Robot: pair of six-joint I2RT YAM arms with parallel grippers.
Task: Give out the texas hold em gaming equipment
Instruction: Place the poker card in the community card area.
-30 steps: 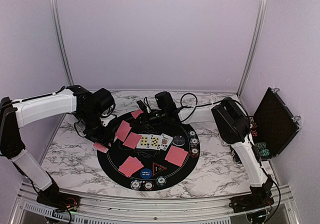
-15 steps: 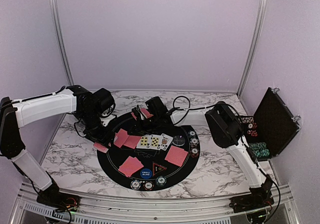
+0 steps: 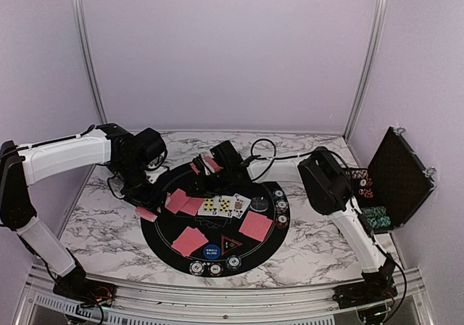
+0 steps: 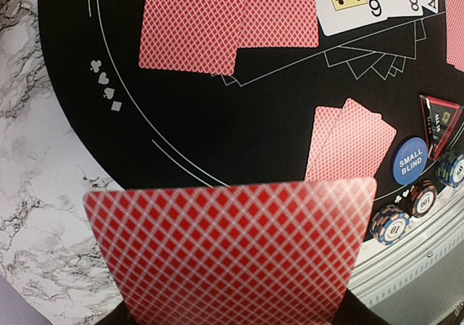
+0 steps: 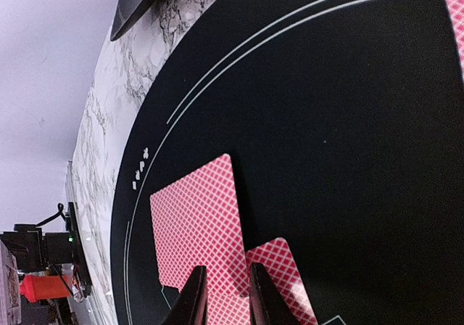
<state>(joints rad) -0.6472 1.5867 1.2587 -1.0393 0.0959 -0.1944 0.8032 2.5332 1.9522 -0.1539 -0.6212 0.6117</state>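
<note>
Left gripper (image 3: 142, 194): jaws clenched on a red-backed playing card (image 4: 232, 252), held off the left rim of the big round black mat (image 3: 156, 231). Right gripper (image 5: 225, 268): jaws slightly parted, nothing grasped, above overlapping red-backed cards (image 5: 196, 231) laid on the mat's left side.

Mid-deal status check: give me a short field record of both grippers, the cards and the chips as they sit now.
Left gripper: shut on a red-backed card, by the left edge of the mat
Right gripper: fingers slightly parted over face-down cards on the mat's left side
Face-up cards: three in a row, mat centre
Small blind button: near side of mat
Poker chips: along the mat's near edge
Chip case: open, far right
</note>
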